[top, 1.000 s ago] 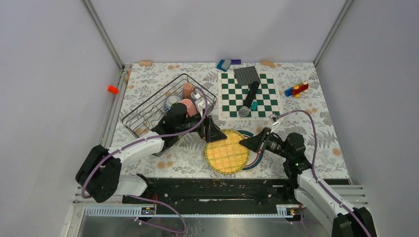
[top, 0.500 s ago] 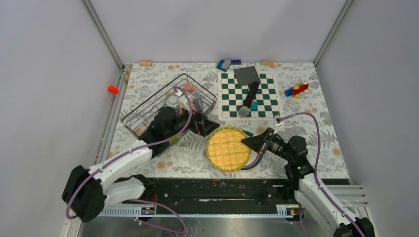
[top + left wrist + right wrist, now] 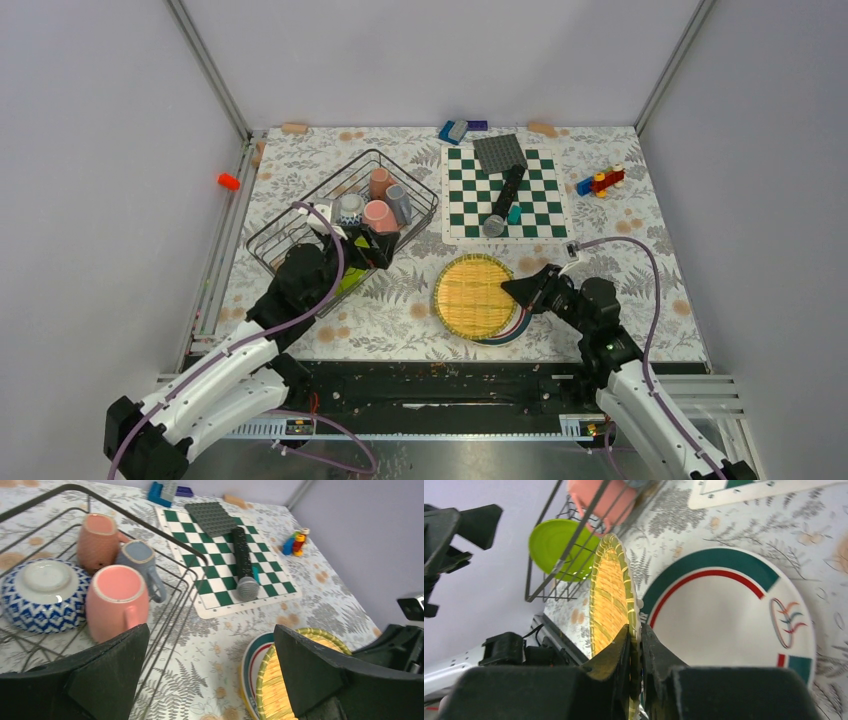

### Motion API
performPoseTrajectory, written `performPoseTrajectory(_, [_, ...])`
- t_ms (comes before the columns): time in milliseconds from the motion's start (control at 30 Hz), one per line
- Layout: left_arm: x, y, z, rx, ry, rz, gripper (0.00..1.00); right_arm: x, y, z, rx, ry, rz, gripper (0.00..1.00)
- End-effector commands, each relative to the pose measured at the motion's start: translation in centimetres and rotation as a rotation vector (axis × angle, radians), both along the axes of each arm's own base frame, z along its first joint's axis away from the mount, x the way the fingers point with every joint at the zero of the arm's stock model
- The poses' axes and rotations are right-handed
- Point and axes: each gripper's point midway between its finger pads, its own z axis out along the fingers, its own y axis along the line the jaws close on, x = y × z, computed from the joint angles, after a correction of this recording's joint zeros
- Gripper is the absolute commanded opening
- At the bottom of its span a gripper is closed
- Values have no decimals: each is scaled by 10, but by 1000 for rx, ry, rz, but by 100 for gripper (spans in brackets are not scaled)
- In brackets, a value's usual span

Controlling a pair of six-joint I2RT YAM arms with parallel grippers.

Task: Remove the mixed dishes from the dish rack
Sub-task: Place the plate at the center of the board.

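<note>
1. Yellow woven plate (image 3: 472, 297), rim pinched in my right jaws on its right side, tilts over the white plate (image 3: 724, 610); released crooked, it may slide off.
2. My left jaws, wide apart by the dish rack (image 3: 290, 225) at ten o'clock, could snag its wires.

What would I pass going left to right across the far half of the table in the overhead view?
Small orange-red piece → dish rack → green-white checkered board → colourful toy blocks
</note>
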Motion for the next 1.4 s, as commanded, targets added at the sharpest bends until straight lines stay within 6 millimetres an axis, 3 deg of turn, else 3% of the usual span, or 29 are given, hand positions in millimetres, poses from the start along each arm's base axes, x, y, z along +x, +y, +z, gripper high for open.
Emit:
performPoseTrajectory(0, [9, 23, -3, 42, -10, 123, 99, 13, -14, 13, -43, -16, -107, 0])
performPoseTrajectory(133, [10, 24, -4, 59, 1, 130, 99, 14, -22, 4, -80, 22, -149, 0])
performPoseTrajectory(433, [14, 15, 13, 79, -33, 94, 99, 16, -31, -8, -125, 71, -196, 0])
performPoseTrajectory(667, [17, 10, 2, 101, -1, 82, 99, 15, -38, -22, -165, 123, -229, 3])
performPoseTrajectory(933, [18, 4, 3, 104, 5, 55, 99, 16, -41, -27, -187, 151, -242, 10])
performPoseTrajectory(1367, [24, -18, 6, 123, 14, -30, 99, 17, -45, -34, -232, 180, -250, 41])
